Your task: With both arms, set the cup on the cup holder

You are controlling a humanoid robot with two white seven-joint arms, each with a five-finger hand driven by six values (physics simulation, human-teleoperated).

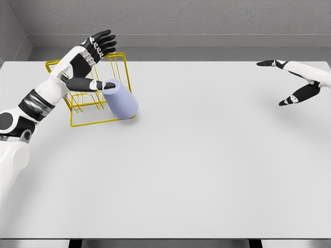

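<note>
Head view: a pale lavender-blue cup (120, 101), a plain smooth cylinder with no handle visible, lies tilted at the front right of a yellow wire cup holder (88, 103). Its closed end points up and to the left, toward the rack's inside; its rim end leans down to the right, near the holder's front right corner.

The holder stands at the far left of the light grey worktop (207, 165).

The left hand (90, 62) reaches over the holder from the lower left. Its 4 dark fingers (103, 44) are spread and stretched out above the rack, grasping nothing. Its thumb lies level, its tip touching the cup's upper end.

The right hand (305, 82) hangs at the far right edge, well apart from the cup, fingers and thumb splayed wide, holding nothing.
</note>
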